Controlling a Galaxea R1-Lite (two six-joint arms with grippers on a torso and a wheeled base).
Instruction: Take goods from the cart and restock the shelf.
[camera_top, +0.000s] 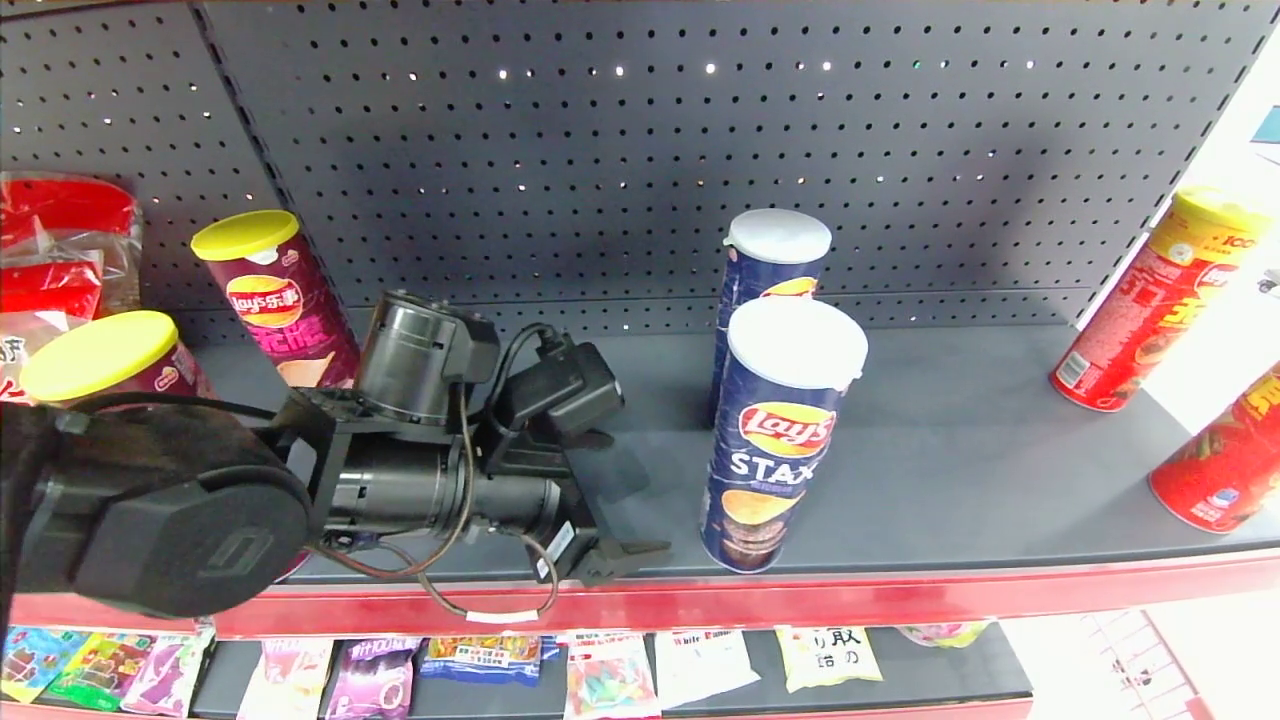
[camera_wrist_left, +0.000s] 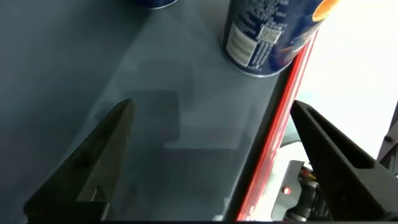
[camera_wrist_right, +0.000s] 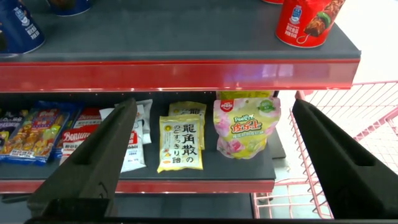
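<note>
On the top shelf (camera_top: 950, 470) stand two blue cans with white lids. The front can (camera_top: 775, 440) is near the red edge, the rear can (camera_top: 770, 255) just behind it, and both labels show a round red-and-yellow logo. To the left are two purple cans (camera_top: 275, 295) with yellow lids, to the right two red cans (camera_top: 1160, 300) tilted in the view. The left gripper (camera_top: 625, 495) hangs over the shelf's front edge beside the front can, apart from it, its fingers spread wide and holding nothing. The right gripper (camera_wrist_right: 214, 106), likewise wide open and empty, faces the lower shelf (camera_wrist_right: 186, 185), where a yellow packet (camera_wrist_right: 180, 142) and a green pouch (camera_wrist_right: 247, 124) lie among other bags. The pink wire cart (camera_wrist_right: 354, 99) stands beside that shelf's end.
</note>
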